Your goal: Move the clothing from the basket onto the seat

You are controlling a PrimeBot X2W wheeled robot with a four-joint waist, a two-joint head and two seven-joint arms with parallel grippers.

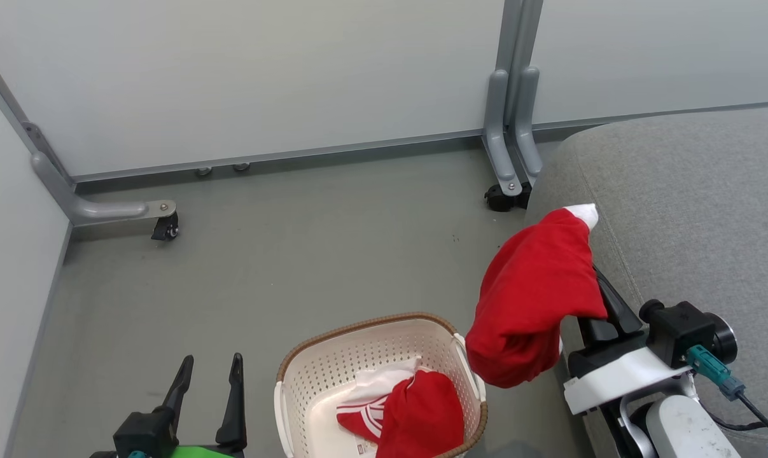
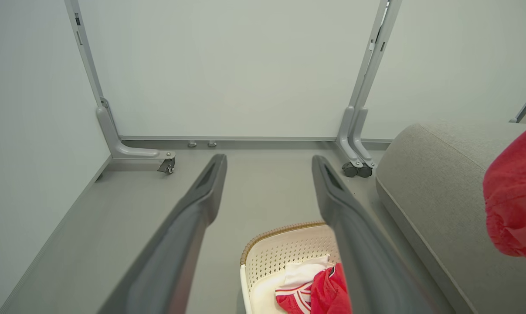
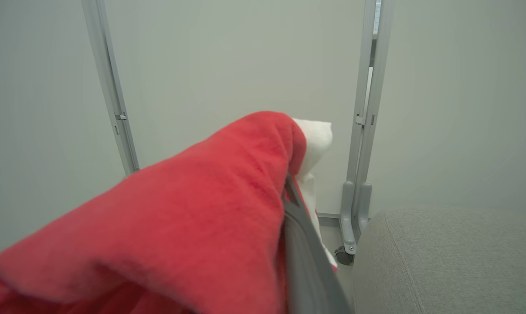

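A red garment [image 1: 533, 299] with a white tip hangs in the air beside the grey seat [image 1: 689, 210], draped over my right gripper [image 1: 590, 270], which is shut on it. In the right wrist view the same red garment [image 3: 180, 218] covers most of one dark finger [image 3: 306, 257]. A second red garment [image 1: 415, 416] with white trim lies in the cream basket [image 1: 307, 381] on the floor. My left gripper [image 1: 209, 369] stands open to the left of the basket with nothing between its fingers [image 2: 197, 205]. The basket [image 2: 267, 244] shows below them in the left wrist view.
Grey partition walls close off the back and left. Their wheeled feet [image 1: 161, 219] [image 1: 508, 191] stand on the floor, one right by the seat's far corner. Bare grey floor [image 1: 294, 254] stretches between the basket and the walls.
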